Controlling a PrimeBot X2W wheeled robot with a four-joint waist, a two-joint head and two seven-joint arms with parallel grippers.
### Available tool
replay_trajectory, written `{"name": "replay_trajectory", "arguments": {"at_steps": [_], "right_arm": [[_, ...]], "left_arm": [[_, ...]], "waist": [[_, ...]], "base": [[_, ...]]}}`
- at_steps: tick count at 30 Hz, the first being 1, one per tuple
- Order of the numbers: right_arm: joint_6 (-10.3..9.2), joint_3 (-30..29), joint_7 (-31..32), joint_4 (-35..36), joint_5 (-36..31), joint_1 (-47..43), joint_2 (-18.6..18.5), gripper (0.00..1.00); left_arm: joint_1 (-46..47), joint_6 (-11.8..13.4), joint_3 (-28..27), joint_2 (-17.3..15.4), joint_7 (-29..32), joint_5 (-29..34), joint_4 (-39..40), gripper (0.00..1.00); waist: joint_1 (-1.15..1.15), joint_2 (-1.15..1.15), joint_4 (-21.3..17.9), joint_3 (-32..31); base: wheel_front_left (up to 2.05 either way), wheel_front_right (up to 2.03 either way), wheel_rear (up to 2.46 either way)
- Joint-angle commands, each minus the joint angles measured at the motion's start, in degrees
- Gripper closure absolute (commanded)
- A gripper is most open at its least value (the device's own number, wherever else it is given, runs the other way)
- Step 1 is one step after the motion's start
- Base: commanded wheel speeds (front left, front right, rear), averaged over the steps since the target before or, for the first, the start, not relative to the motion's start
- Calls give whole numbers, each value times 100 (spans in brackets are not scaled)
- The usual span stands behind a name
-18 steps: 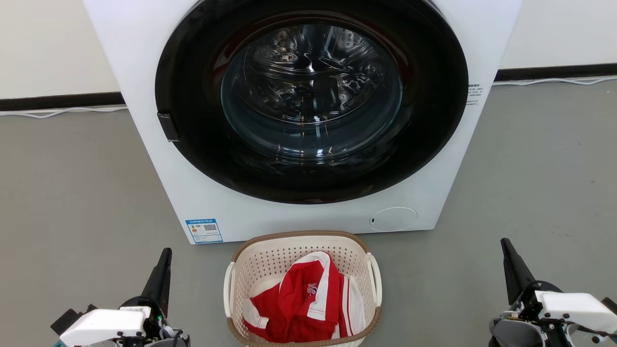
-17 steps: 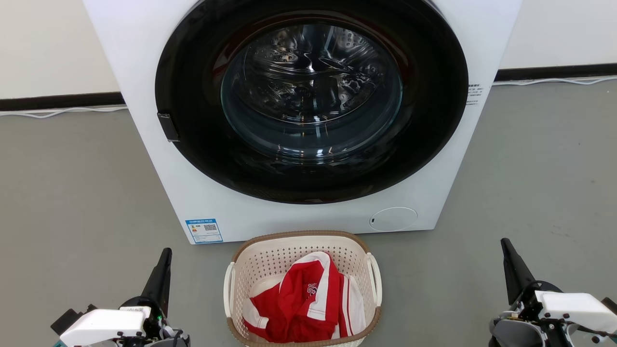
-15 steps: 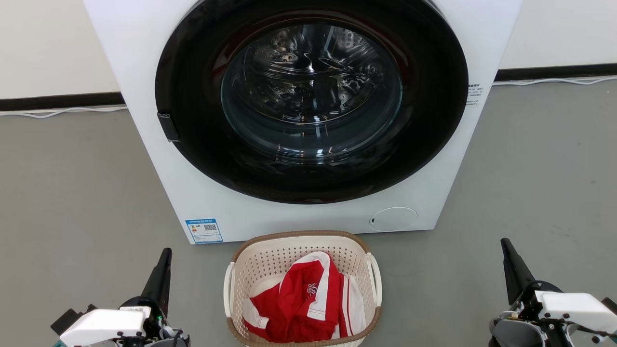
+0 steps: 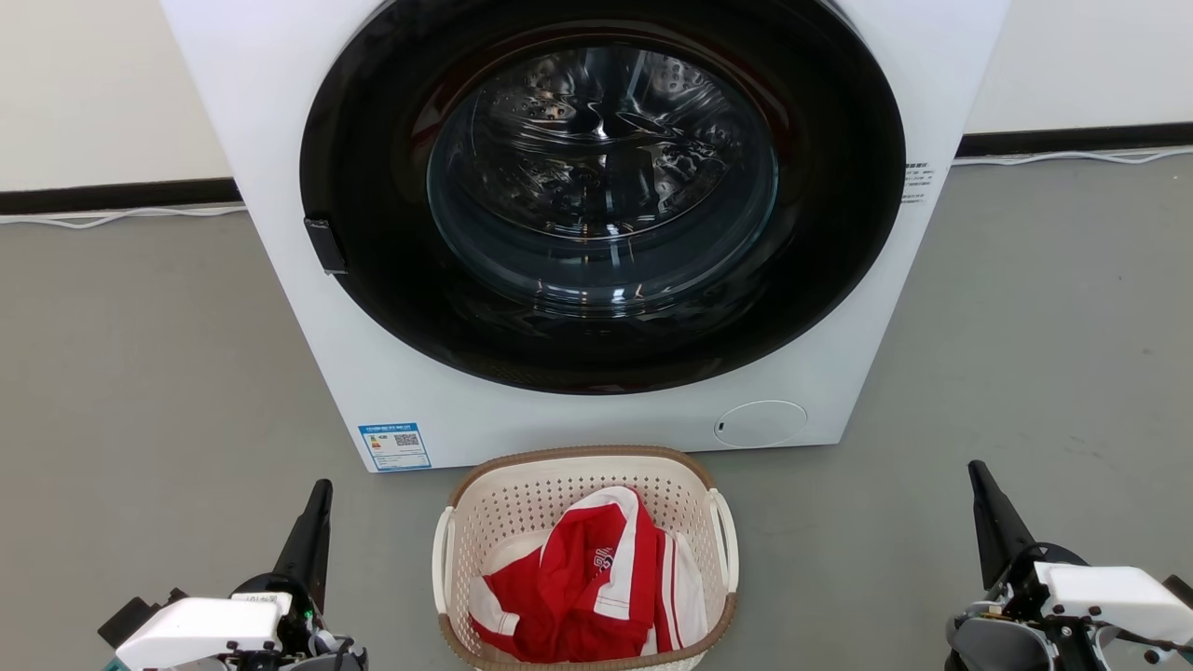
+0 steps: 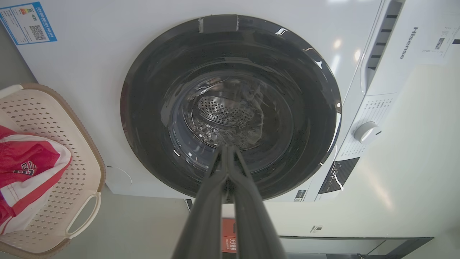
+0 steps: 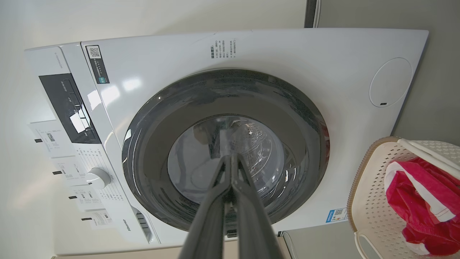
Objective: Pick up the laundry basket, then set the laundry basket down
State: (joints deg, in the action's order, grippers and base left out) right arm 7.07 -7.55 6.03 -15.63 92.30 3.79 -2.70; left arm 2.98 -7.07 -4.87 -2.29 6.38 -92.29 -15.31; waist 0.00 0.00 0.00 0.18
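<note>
- Now the laundry basket (image 4: pixel 559 477) is sitting on the floor (image 4: pixel 140 373) just before the washing machine (image 4: pixel 308 308)
- Left gripper (image 4: pixel 322 489) and right gripper (image 4: pixel 976 471) are hanging pinched shut, empty
- Each should probably be opening, then taking a side handle (image 4: pixel 730 539) evenly

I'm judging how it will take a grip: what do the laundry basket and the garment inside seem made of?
The laundry basket looks like moulded matte cream plastic: regular punched holes. Its brown rim mimics weave, probably plastic too. The red-and-white garment is soft cloth, likely knit: it folds and creases.
</note>
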Motion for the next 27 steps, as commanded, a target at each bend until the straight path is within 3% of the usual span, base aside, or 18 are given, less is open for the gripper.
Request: {"name": "replay_trajectory", "arguments": {"at_steps": [1,27], "right_arm": [[42,104,45,161,-13,240,-18,100],[42,105,45,161,-12,240,-18,100]], "left_arm": [[321,-42,-164,-59,10,12,128,100],[321,-42,-164,-59,10,12,128,100]], "waist": [[0,0,0,0],[0,0,0,0]], "base": [[0,0,0],[0,0,0]]}}
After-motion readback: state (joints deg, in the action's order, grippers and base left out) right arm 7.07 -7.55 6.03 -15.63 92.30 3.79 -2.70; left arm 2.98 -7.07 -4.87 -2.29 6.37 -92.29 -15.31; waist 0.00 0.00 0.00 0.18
